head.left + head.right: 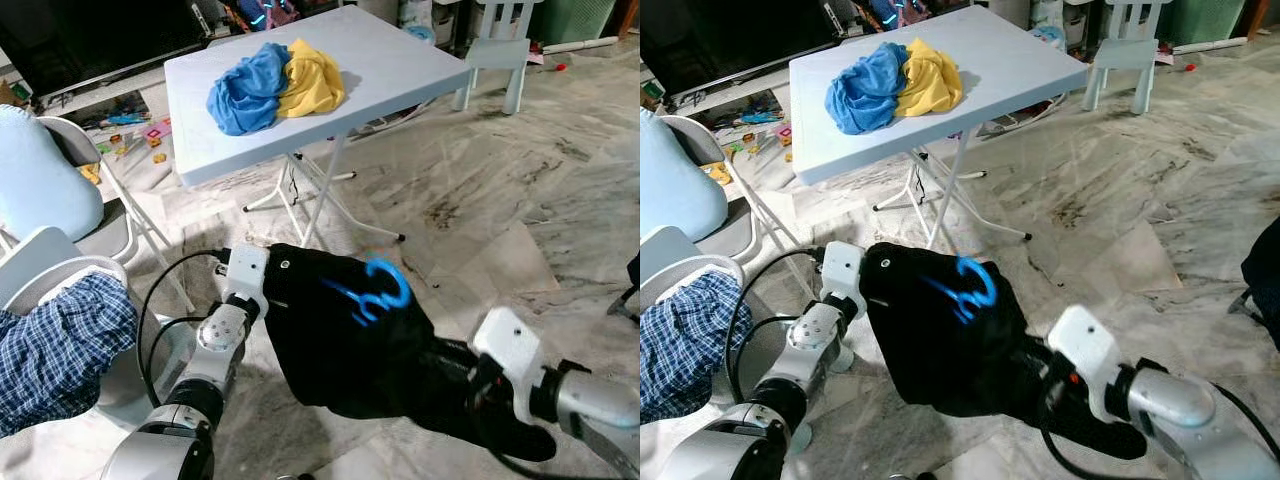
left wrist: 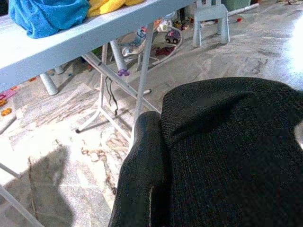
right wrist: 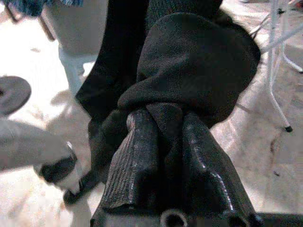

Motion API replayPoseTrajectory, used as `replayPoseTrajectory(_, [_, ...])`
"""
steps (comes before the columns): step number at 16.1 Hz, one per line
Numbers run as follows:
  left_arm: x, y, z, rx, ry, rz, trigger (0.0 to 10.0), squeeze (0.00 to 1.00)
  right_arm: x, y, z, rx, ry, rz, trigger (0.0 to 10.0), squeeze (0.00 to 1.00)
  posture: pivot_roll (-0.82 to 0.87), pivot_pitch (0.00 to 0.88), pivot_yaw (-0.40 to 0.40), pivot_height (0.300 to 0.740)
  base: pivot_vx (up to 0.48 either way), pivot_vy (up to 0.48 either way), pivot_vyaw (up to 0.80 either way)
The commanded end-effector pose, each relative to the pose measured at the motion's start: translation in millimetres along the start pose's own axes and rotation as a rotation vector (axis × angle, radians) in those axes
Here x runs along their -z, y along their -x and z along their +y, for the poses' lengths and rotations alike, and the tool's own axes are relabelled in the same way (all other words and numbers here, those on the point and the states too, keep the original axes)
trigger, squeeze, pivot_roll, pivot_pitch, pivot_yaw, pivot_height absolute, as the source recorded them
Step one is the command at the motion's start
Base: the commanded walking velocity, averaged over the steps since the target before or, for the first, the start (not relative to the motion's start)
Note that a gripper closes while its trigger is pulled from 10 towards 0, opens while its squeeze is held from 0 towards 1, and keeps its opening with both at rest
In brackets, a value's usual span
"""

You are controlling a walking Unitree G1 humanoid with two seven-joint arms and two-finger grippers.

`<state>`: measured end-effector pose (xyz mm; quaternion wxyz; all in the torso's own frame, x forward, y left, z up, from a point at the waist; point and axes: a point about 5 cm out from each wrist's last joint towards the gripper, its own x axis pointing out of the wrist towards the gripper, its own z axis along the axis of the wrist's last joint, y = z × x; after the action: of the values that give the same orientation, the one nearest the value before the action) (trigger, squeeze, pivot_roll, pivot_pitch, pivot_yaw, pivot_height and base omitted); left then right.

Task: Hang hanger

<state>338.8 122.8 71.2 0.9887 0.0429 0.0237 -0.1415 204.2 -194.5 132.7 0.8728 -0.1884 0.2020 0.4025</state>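
Note:
A black knit garment hangs in the air between my two grippers, low over the marble floor. The blue hook of a hanger pokes out of its top. My left gripper holds the garment's upper left end. In the left wrist view one black finger presses against the fabric, which covers the other. My right gripper is shut on a bunched fold of the garment at its lower right end. Parts of the hanger's arms show too; the rest is hidden inside the cloth.
A white folding table stands ahead with blue and yellow clothes piled on it. Its metal legs are just beyond the garment. A chair with plaid cloth is at my left. A small white chair is at the far right.

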Motion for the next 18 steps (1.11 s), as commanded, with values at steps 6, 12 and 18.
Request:
replayPoseTrajectory(6, [-14.4, -4.7, 43.6, -0.097, -0.022, 0.045, 0.0, 0.00, 21.9, 35.4, -15.8, -0.036, 0.144, 0.141, 10.0, 0.00, -0.20, 0.077, 0.197, 0.740, 0.000, 0.000, 0.00])
replayPoseTrajectory(12, [0.1, -3.8, 42.5, -0.038, 0.016, 0.191, 0.0, 0.00, 8.1, 54.7, -14.1, -0.098, 0.114, 0.026, 10.0, 0.00, -0.21, 0.078, 0.208, 0.740, 0.000, 0.000, 0.00])
replayPoseTrajectory(18, [39.5, 11.6, 8.3, 0.077, 0.159, 0.360, 0.0, 0.00, -26.9, 67.7, -17.7, -0.134, 0.003, -0.244, 10.0, 0.00, -0.21, 0.077, 0.206, 0.740, 0.000, 0.000, 0.00])
